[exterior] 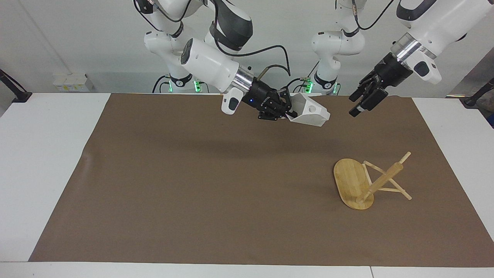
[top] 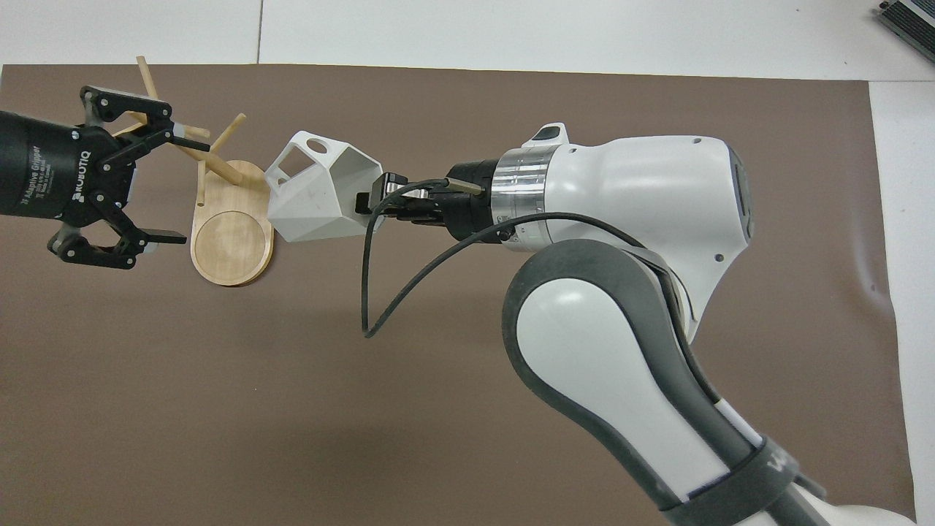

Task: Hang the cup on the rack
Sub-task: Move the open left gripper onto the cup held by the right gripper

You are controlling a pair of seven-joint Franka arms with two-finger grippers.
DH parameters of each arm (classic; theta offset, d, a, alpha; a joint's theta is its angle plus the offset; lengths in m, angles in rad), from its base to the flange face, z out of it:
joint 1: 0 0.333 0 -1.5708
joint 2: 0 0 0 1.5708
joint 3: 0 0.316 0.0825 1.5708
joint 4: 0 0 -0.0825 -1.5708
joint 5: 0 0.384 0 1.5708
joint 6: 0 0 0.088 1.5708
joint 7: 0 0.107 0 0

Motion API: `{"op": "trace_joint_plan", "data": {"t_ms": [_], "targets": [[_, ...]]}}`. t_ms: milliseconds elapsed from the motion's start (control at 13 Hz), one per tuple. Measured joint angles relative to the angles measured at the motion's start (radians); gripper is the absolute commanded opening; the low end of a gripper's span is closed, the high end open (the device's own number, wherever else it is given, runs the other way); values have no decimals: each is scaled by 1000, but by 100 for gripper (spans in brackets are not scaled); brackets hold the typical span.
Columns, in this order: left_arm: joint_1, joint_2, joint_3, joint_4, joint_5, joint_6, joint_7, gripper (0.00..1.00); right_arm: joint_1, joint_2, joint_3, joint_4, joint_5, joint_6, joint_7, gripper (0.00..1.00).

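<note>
Facing view: rack (exterior: 361, 184) upright on brown mat (exterior: 193, 185); cup (exterior: 308, 112) aloft, clenched by right gripper (exterior: 287, 110), nearer robots than rack.

Overhead view: left gripper (top: 157, 183) spread wide above rack (top: 232, 245); cup (top: 318, 190) beside rack.

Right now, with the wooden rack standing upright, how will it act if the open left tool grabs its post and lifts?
The rack looks stiff and light: plain bamboo. Its oval base lies flat on the mat, so it would probably rise heavy-end down. The thin pegs seem easy to snap if squeezed by the left tool.
</note>
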State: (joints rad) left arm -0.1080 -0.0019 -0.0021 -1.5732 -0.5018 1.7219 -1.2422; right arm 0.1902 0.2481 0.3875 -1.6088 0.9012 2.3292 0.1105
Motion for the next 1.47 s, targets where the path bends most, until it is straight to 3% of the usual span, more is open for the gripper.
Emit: {"op": "trace_joint_plan", "data": {"t_ms": [849, 1467], "targets": [[-2, 3, -6, -59, -5, 25, -364, 100, 0, 0, 0, 7, -38, -20, -1, 0], [-4, 76, -15, -75, -92, -60, -493, 100, 3, 0, 0, 16, -38, -20, -1, 0]]}}
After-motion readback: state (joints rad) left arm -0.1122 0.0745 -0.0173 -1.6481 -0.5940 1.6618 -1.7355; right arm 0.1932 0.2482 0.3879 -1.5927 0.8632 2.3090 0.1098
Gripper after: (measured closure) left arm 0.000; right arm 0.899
